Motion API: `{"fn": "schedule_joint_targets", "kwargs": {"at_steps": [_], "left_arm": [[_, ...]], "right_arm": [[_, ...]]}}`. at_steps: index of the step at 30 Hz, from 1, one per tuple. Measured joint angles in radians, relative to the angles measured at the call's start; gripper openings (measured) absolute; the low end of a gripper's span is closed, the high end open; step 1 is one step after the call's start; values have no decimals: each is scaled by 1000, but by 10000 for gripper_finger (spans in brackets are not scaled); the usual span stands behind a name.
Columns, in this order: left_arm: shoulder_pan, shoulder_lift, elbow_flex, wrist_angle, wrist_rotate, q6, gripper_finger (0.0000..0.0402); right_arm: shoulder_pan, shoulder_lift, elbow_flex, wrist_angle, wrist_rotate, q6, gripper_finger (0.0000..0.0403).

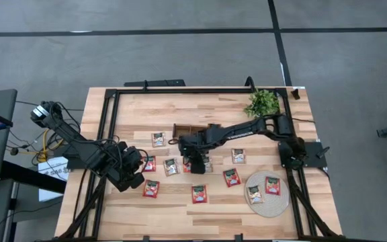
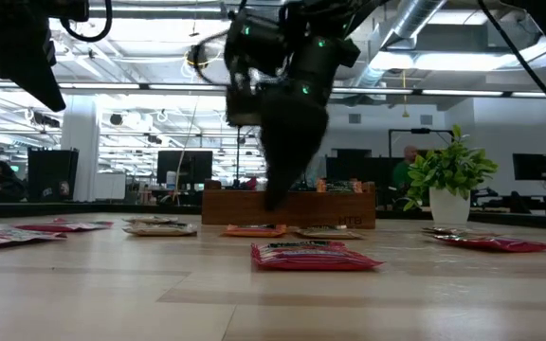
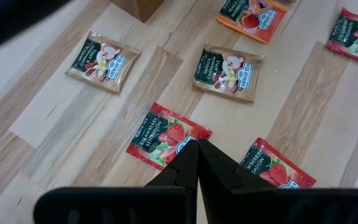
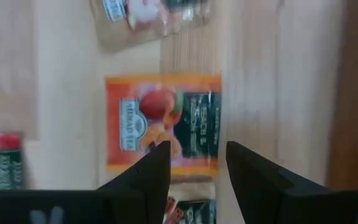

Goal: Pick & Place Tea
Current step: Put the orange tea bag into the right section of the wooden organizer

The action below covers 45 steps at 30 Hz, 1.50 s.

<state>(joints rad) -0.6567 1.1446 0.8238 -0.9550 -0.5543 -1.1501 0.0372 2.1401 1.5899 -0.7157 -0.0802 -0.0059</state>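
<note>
Wooden counter (image 1: 213,208) carries scattered tea sachets. Right end effector (image 4: 197,163) hovers mid-counter, fingers apart, empty; orange sachet (image 4: 161,121) lies flat just beneath. Left end effector (image 3: 197,163) clenched, empty, above red sachet (image 3: 165,135).

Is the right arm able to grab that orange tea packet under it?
Probably yes. The right gripper hangs over the orange sachet with its fingers apart, and nothing covers the sachet. It lies flat on the table, though, so pinching it up may be fiddly.
</note>
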Motion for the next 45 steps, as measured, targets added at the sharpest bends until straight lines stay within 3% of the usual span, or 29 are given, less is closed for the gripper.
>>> {"fn": "schedule_joint_targets", "kwargs": {"at_steps": [14,21,37,45], "left_arm": [[0,0,0,5,0,-4,0],[0,0,0,8,0,-4,0],[0,0,0,8,0,2,0],[0,0,0,8,0,2,0]], "right_arm": [[-19,28,2,-1,-34,32,130],[-20,81,8,-2,-92,35,101],[-27,62,4,-4,-82,59,5],[-24,62,3,-6,-85,85,2]]}}
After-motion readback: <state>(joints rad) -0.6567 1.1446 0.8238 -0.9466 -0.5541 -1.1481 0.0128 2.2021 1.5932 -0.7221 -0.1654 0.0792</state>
